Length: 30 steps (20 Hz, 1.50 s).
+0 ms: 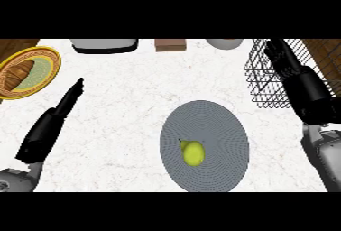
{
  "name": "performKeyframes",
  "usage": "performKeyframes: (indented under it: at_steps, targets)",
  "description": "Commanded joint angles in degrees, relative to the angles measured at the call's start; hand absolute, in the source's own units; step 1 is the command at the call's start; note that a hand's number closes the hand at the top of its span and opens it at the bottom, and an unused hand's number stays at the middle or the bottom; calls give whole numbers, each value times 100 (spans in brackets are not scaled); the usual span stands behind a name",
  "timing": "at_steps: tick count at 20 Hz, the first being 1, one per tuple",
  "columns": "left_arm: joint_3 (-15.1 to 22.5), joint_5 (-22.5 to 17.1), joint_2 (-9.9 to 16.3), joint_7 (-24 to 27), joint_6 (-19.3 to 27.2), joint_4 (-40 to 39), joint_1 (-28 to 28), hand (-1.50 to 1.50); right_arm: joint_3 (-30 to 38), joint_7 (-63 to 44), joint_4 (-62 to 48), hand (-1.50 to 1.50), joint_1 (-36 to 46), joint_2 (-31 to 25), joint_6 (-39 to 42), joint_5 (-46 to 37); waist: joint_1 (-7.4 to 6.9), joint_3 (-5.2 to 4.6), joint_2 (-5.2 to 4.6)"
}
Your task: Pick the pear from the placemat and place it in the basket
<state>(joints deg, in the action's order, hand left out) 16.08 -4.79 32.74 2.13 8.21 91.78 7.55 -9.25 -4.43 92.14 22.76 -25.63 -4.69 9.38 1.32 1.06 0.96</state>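
A yellow-green pear [193, 153] lies on the grey oval placemat [220, 122], toward its lower left part. A black wire basket [266, 85] stands at the right edge of the counter. My right hand [283, 58] is raised in front of the basket, fingers straight, well above and right of the pear, holding nothing. My left hand [66, 101] rests at the left with fingers straight and pointing up, far from the pear.
A yellow-rimmed plate [41, 63] with a croissant [20, 72] sits at the far left. Along the back edge stand a white appliance [104, 44], a brown block [170, 44] and a grey bowl [224, 43].
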Motion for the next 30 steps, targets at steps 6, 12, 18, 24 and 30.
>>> performKeyframes:
  at_steps: [6, 12, 18, 24, 30]
  targets:
    - [-365, -653, -489, -432, 143, -270, 187, 0, -814, 19, -1072, 150, 442, 1697, 1652, 1965, -1221, -49, -612]
    - [-629, -1128, -660, -1038, 125, -839, 326, 0, -2616, 1434, -933, -150, 865, 1742, 3779, 1071, -629, -93, -259]
    - [-958, -1194, -677, -1010, -76, -1421, 424, 0, -2185, 806, -2203, -150, 2104, 2440, 3901, 1047, -237, -110, -125]
    - [-1093, -1345, -532, -1237, -168, -1291, 518, 0, -2168, -708, -2373, -150, 3742, 1865, 4426, 916, -332, -122, -111]
    - [-997, -1198, -622, -1184, -121, -1288, 571, 0, -2233, -876, -3186, -150, 5018, 1291, 4600, -371, -398, -119, -153]
